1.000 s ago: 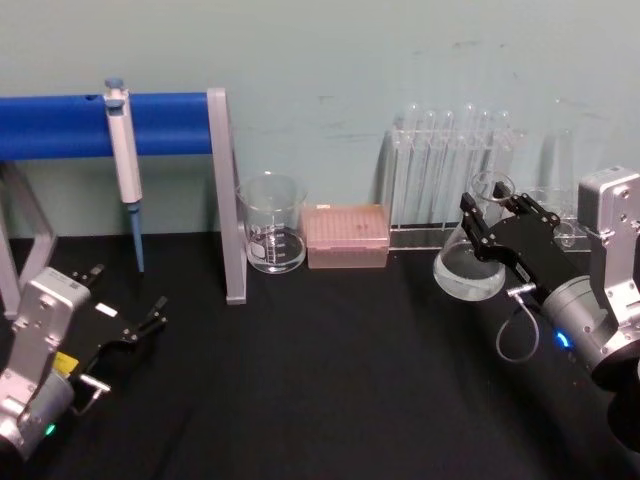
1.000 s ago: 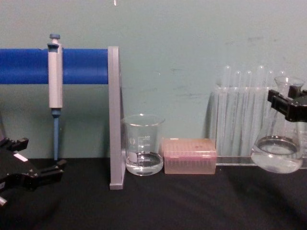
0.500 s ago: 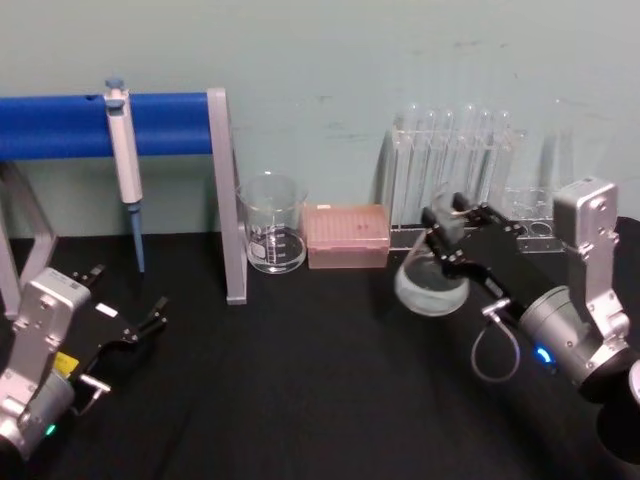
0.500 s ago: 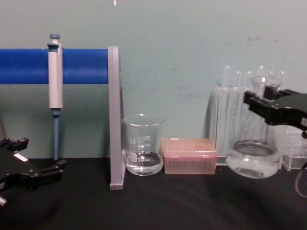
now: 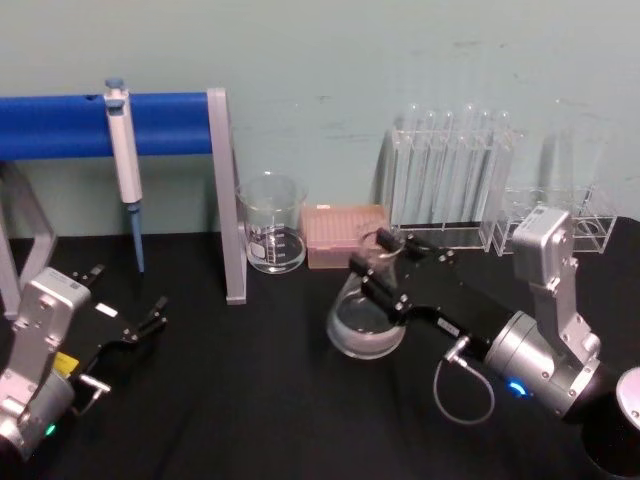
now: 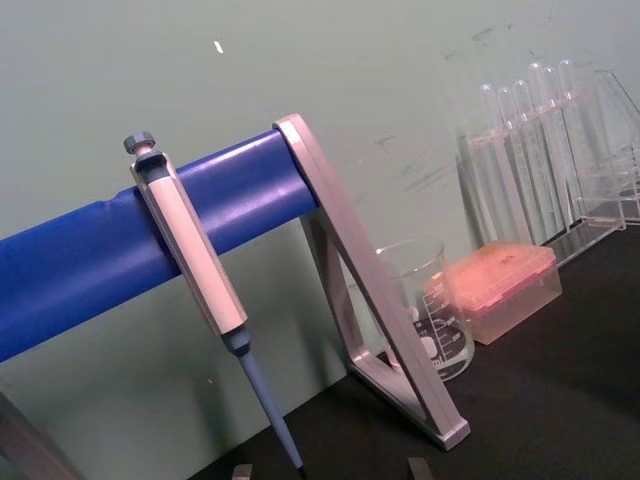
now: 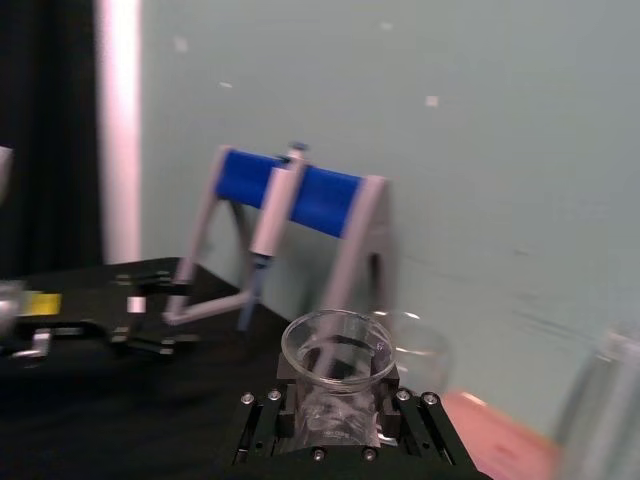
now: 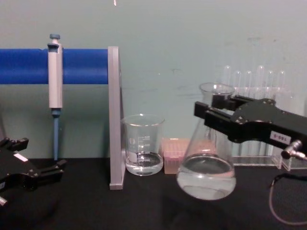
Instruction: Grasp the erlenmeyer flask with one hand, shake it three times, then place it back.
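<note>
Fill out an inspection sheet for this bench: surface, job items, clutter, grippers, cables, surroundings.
Surface: black table, no spills seen.
Job's things: flask held by its neck, clear liquid in the base; cannot tell if the base touches the table.
Clutter: beaker, pink box and test tubes along the back; pipette hanging on the blue stand.
Grippers: right gripper shut on the flask neck, mid-table; left gripper open, parked at the near left.
Cables: grey cable looping under the right wrist, close to the table.
Surroundings: plain green wall; no people seen.
</note>
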{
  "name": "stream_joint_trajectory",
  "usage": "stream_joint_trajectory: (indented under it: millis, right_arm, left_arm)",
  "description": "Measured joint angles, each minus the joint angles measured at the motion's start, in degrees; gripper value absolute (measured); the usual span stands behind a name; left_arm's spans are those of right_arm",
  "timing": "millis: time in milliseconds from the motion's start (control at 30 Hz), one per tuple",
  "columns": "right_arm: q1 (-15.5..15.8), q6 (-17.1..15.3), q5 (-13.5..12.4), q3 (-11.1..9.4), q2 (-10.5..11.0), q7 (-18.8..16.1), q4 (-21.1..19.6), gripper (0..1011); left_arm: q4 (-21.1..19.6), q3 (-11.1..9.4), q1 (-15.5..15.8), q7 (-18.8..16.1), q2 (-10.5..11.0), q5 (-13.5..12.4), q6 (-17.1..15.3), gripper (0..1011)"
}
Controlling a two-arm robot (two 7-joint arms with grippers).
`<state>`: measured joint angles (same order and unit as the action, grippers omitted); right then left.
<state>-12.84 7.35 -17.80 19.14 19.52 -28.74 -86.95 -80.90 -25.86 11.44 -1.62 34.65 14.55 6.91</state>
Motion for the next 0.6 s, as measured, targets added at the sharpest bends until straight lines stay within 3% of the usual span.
stream_joint_trajectory:
  millis: [300, 600]
  right_arm:
    - [-0.8, 1.3, -2.9, 2.9, 2.0, -5.4, -0.6, 451]
    - [-1.4, 1.9, -4.5, 4.7, 3.4, -7.4, -0.8, 451]
  left_arm:
    - [0.0, 0.0, 0.0, 0.0, 0.0, 0.0, 0.0, 1001]
    - [0.0, 0.0, 0.0, 0.0, 0.0, 0.0, 0.0, 1001]
